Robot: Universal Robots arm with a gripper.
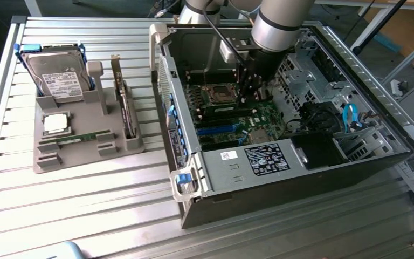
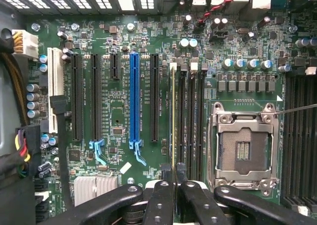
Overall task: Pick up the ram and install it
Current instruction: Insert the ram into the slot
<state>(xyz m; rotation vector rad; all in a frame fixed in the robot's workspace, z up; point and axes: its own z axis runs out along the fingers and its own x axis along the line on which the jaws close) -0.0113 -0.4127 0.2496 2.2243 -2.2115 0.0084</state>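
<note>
The arm reaches down into the open computer case (image 1: pixel 264 178), which lies on its side on the slatted metal table (image 1: pixel 84 210). In the wrist view the gripper (image 2: pixel 174 179) is nearly closed, its two fingertips pinching the near end of the ram (image 2: pixel 173 121). The ram stands on edge, seen as a thin yellow-green line. It is aligned along the first memory slot of the motherboard (image 2: pixel 119 121), between a black expansion slot (image 2: pixel 154 96) and the three empty black memory slots (image 2: pixel 190 121) beside the open CPU socket (image 2: pixel 243 148). The blue expansion slot (image 2: pixel 133 101) lies further over. At the exterior view's left, well apart from the case, a grey tray (image 1: pixel 84 159) holds a hard drive (image 1: pixel 60 78), a square processor chip (image 1: pixel 54 123), an upright expansion card (image 1: pixel 125 105) and a narrow green board (image 1: pixel 77 138) lying flat.
</note>
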